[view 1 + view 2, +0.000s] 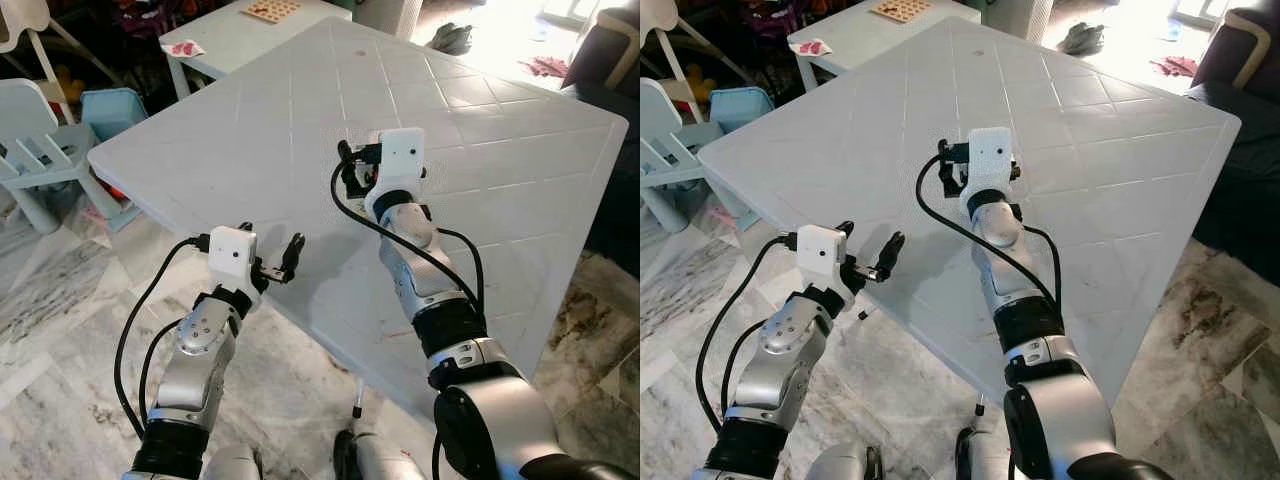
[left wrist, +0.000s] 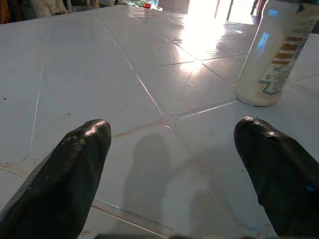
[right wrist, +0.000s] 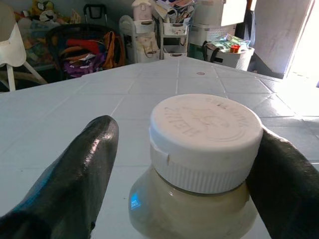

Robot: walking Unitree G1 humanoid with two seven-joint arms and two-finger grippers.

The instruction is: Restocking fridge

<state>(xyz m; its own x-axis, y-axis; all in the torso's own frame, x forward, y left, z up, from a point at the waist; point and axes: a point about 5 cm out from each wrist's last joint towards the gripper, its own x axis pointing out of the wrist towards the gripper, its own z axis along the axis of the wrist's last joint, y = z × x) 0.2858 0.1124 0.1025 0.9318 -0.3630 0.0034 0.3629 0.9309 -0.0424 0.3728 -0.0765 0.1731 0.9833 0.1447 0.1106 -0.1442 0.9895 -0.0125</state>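
The bottle (image 3: 199, 164) stands upright on the white desk (image 1: 500, 150), with the right claw (image 3: 189, 164) straddling its cap, 2 fingers apart, 1 touching. An off-centre squeeze could tip it. The left claw (image 1: 285, 262), spread empty, hovers near the desk's edge.

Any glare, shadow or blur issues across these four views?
Left wrist view: strong glare on the table beside the bottle, finger shadows below. Right wrist view: bottle cap sharp, doorway blown out. Eye views: sharp; sunlit floor overexposed at the top right.
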